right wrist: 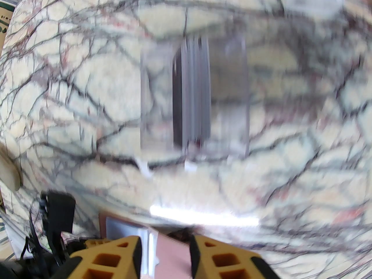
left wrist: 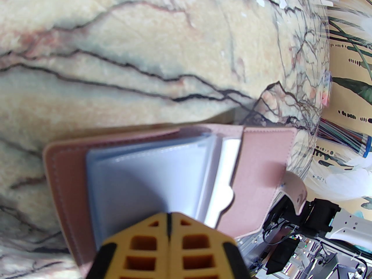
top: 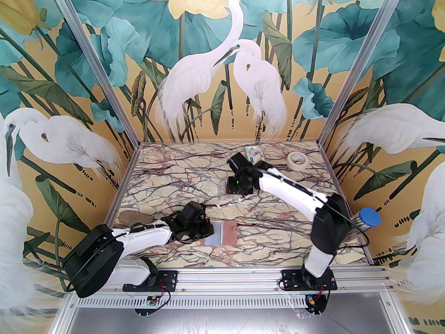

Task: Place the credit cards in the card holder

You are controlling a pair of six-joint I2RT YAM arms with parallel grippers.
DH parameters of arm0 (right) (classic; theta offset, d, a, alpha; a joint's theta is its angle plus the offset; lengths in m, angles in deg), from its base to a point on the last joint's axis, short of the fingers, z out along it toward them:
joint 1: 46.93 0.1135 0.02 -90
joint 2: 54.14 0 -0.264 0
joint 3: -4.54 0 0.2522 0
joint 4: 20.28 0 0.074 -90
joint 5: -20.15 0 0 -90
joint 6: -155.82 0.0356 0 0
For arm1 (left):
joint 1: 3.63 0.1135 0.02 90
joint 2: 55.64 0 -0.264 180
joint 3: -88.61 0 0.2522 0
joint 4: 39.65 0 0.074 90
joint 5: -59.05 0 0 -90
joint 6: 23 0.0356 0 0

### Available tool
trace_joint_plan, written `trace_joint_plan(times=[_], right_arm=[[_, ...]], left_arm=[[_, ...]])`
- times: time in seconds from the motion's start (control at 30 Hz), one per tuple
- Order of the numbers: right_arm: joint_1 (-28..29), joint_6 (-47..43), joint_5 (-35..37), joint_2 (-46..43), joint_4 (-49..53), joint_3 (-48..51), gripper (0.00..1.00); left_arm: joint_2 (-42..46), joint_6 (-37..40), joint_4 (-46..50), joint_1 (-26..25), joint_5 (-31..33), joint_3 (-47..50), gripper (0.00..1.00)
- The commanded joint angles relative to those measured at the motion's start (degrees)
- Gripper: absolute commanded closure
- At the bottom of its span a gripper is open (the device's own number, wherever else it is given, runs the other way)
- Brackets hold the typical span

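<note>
The card holder (top: 227, 233) lies opened flat on the marble near the front, dusty pink with pale clear sleeves (left wrist: 151, 179) inside. My left gripper (top: 205, 230) is shut, and its yellow fingertips (left wrist: 168, 218) rest over the sleeves at the holder's left side. The credit cards (right wrist: 191, 97) stand on edge, dark and blurred, in a clear plastic stand (top: 227, 192) mid-table. My right gripper (top: 232, 186) hovers over that stand. Its fingers (right wrist: 165, 243) are apart with nothing between them, and the card holder (right wrist: 123, 228) shows below them.
A colourful tissue pack (top: 253, 152) and a roll of masking tape (top: 298, 159) sit at the back of the table. A blue-capped clear tube (top: 368, 219) stands at the right edge. A flat beige patch (top: 134, 217) lies at the left.
</note>
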Motion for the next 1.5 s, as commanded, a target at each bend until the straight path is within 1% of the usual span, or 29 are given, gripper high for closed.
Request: trace_joint_plan(times=[0.0,0.2,0.37,0.87,1.47], right_arm=[[-1.1,-6.3,1.8,6.8,7.0,-6.9,0.59],[-1.9,-9.3,5.9,16.8,14.0,-20.3,0.46],[-2.2,-10.1,6.7,22.1,17.1,-26.8,0.45],[-2.7,-10.4,5.0,27.8,17.6,-29.8,0.46],[-2.7,-10.8,8.4,31.5,19.2,-32.5,0.53]], left_arm=[[1.3,-0.4,0.6,-0.4,0.9,0.4,0.99],[1.2,-0.3,0.7,-0.4,0.6,0.2,0.99],[1.2,-0.3,0.6,-0.4,0.6,0.3,0.99],[0.6,0.0,0.5,-0.4,0.5,0.0,0.99],[-0.2,-0.1,-0.2,-0.4,0.3,0.1,0.99]])
